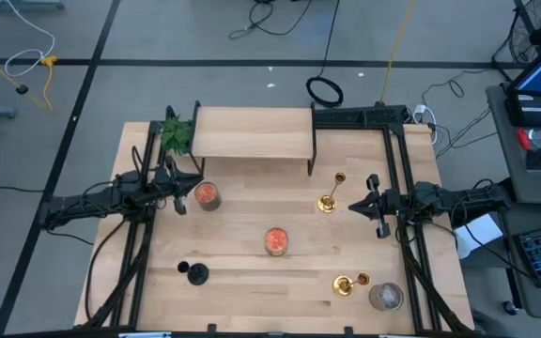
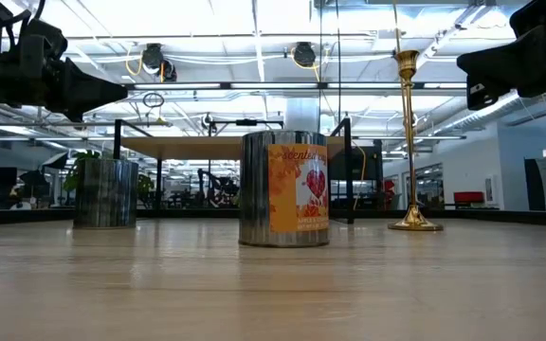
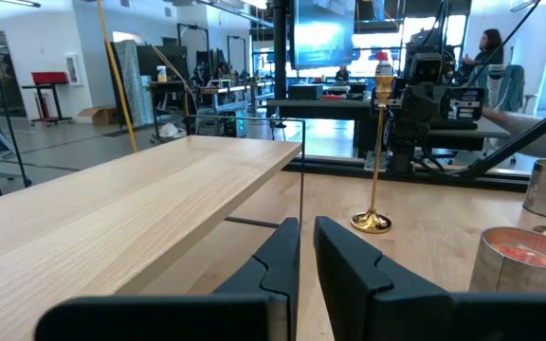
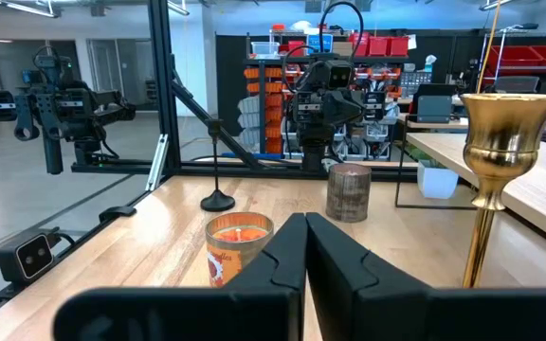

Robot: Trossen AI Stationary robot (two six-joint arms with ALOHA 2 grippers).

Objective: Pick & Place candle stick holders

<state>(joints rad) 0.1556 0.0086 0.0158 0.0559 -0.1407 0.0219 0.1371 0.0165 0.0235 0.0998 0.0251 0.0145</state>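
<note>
One gold candle stick holder [image 1: 328, 201] stands upright on its round base right of the table's middle; it also shows in the low view [image 2: 409, 142], the left wrist view [image 3: 378, 152] and the right wrist view [image 4: 499, 142]. A second gold holder [image 1: 345, 284] stands near the front right. The black holder [image 1: 195, 273] stands at the front left, and also shows in the right wrist view [image 4: 217, 163]. My left gripper [image 1: 188, 192] hovers shut and empty at the left, in front of the shelf. My right gripper [image 1: 354, 207] hovers shut and empty just right of the first gold holder.
A wooden shelf [image 1: 254, 131] on thin black legs stands at the table's far side, with a green plant [image 1: 177, 134] at its left end. Candle jars stand at the left [image 1: 207, 194], in the middle [image 1: 276, 240] and at the front right [image 1: 385, 297].
</note>
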